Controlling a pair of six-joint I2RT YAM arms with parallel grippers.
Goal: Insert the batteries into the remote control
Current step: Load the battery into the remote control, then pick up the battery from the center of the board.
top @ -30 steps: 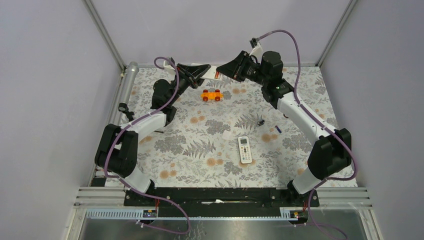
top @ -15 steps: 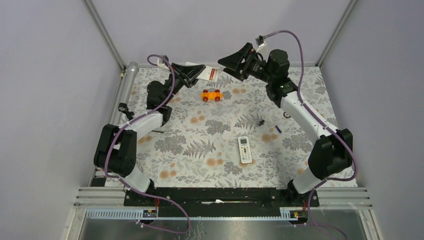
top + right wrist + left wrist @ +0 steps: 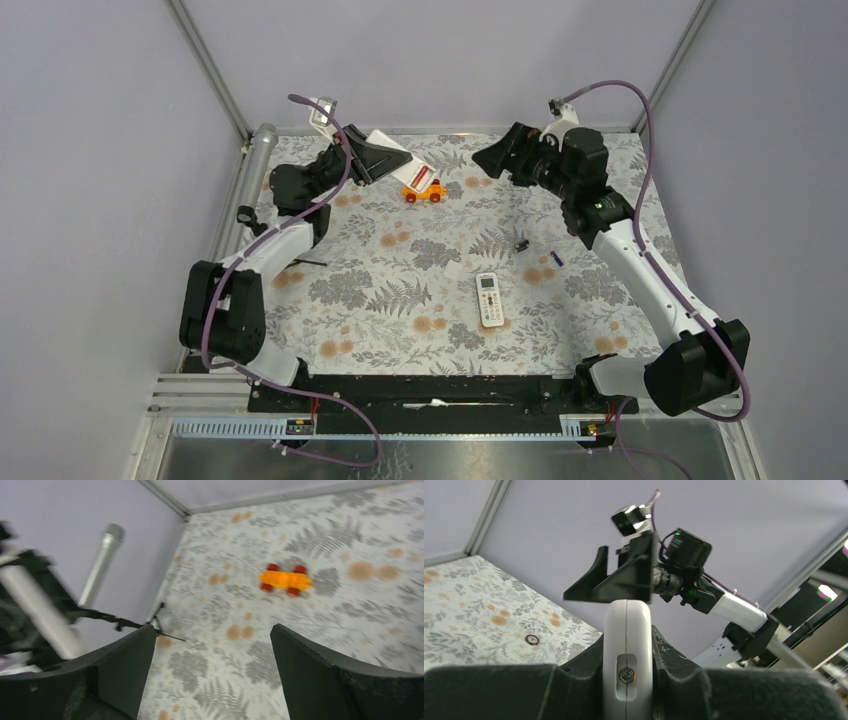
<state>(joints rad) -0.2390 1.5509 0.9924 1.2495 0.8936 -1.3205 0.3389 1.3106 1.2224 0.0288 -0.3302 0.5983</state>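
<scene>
Left wrist: left pincer (image 3: pixel 388 160) pinching remote control (image 3: pixel 626 635) across its slim edges; rigid, light, smooth plastic, judged slippery, so hold mid-body; right pincer (image 3: pixel 215 665) spread wide, empty.

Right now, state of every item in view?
remote control, held aloft by left gripper
left gripper, shut on the remote control
right gripper, open, empty
batteries, loose on the table
white remote, flat on table, screen up
toy car, on its wheels
</scene>
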